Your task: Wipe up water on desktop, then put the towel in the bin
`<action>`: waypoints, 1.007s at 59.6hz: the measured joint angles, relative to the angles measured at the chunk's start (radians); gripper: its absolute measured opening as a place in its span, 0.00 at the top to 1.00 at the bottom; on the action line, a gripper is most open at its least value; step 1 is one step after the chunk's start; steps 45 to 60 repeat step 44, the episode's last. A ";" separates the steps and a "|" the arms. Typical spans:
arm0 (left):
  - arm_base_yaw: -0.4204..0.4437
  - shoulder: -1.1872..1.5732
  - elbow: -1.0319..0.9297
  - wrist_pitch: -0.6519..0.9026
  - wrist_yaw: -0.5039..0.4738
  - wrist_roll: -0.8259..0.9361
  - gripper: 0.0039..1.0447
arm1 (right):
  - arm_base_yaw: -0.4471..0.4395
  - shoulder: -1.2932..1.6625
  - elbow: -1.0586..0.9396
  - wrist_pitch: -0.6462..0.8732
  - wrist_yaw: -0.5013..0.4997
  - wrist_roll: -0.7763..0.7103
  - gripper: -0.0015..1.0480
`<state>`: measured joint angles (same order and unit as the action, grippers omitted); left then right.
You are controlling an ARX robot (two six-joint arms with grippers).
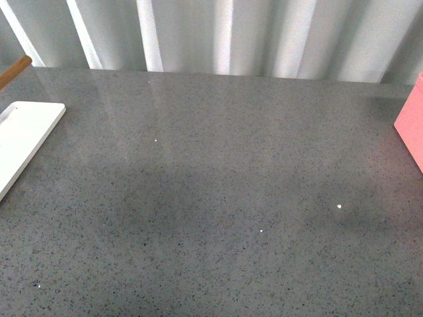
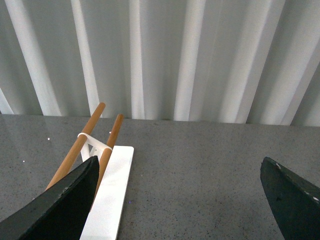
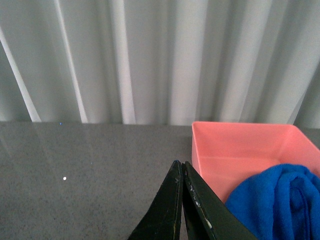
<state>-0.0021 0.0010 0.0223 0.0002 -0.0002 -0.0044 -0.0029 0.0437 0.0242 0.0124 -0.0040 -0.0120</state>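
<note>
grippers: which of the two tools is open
The left tool: its black fingers stand wide apart over the speckled grey desktop. The right tool has its fingers pressed together.

We've got the front view looking down across the tabletop (image 1: pixel 218 198) toward the curtain (image 1: pixel 218 33), board (image 1: pixel 23 139) at left, bin (image 1: pixel 413 122) at right. Both wrist views sit low, facing the same curtain: left shares the board (image 2: pixel 110 195), right shares the bin (image 3: pixel 240 150), close up.

L gripper (image 2: pixel 180 200), R gripper (image 3: pixel 181 172): black tapered fingers, scuffed.
</note>
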 joint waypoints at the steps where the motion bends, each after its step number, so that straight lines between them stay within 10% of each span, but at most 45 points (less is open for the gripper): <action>1: 0.000 0.000 0.000 0.000 0.000 0.000 0.06 | 0.000 -0.016 0.000 -0.005 0.000 0.001 0.97; 12: 0.000 0.000 0.000 0.000 0.000 0.000 0.06 | 0.000 -0.039 0.000 -0.012 0.001 0.002 0.94; 37: 0.000 0.000 0.000 0.000 0.000 0.000 0.06 | 0.000 -0.039 0.000 -0.012 0.000 0.002 0.06; 60: 0.000 0.000 0.000 0.000 0.000 0.000 0.06 | 0.000 -0.039 0.000 -0.012 0.000 0.002 0.07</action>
